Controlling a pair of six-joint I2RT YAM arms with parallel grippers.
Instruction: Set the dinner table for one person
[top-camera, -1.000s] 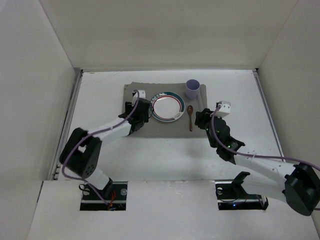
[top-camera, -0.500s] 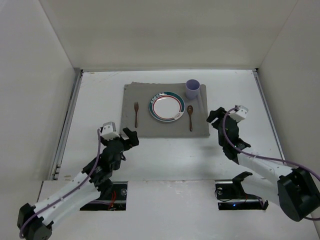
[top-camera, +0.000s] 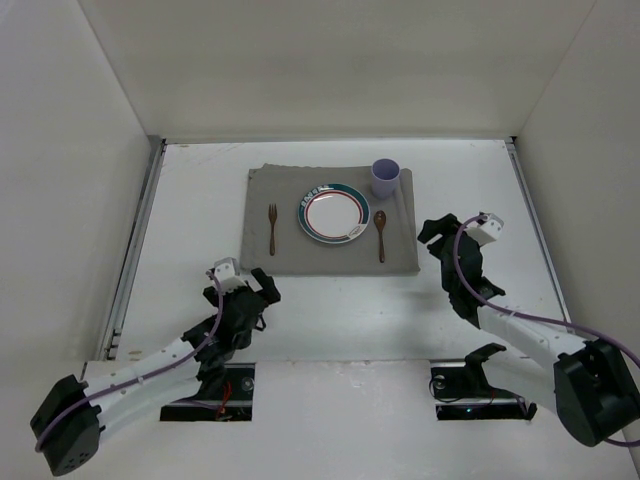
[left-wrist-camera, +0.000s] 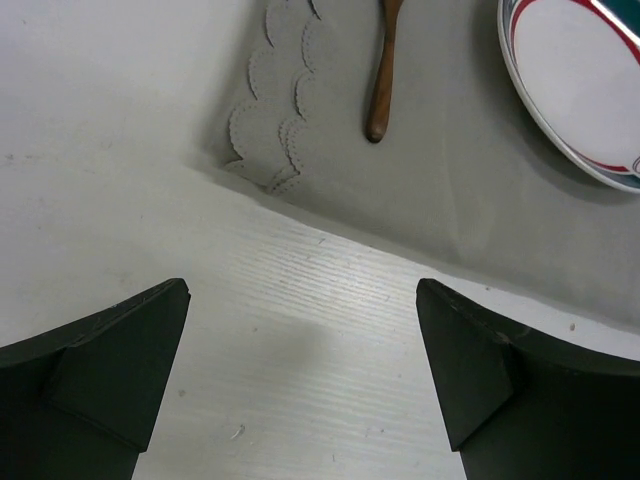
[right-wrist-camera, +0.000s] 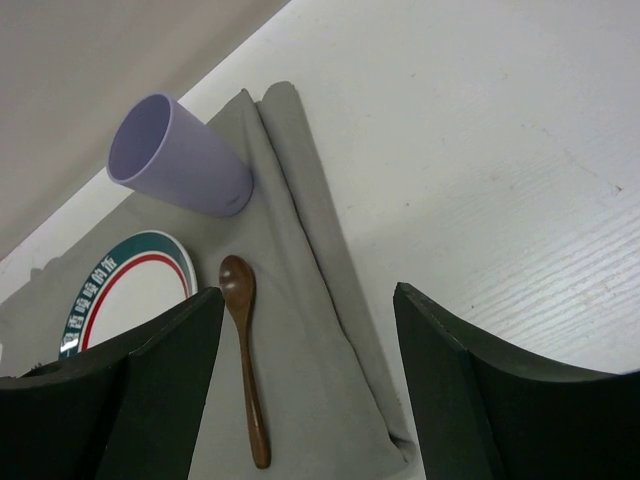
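While agape, left gripper (left-wrist-camera: 302, 292) over dinner table (left-wrist-camera: 100, 120)

placemat (top-camera: 300, 256): grey | plate (top-camera: 333, 213): centre | fork (top-camera: 272, 228): left | spoon (top-camera: 380, 236): right | cup (top-camera: 385, 179): lilac, upright

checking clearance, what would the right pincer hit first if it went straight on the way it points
Probably the grey placemat: its folded right edge lies straight ahead of the right pincer. The spoon is left of that line, the purple cup further back; height is unclear.
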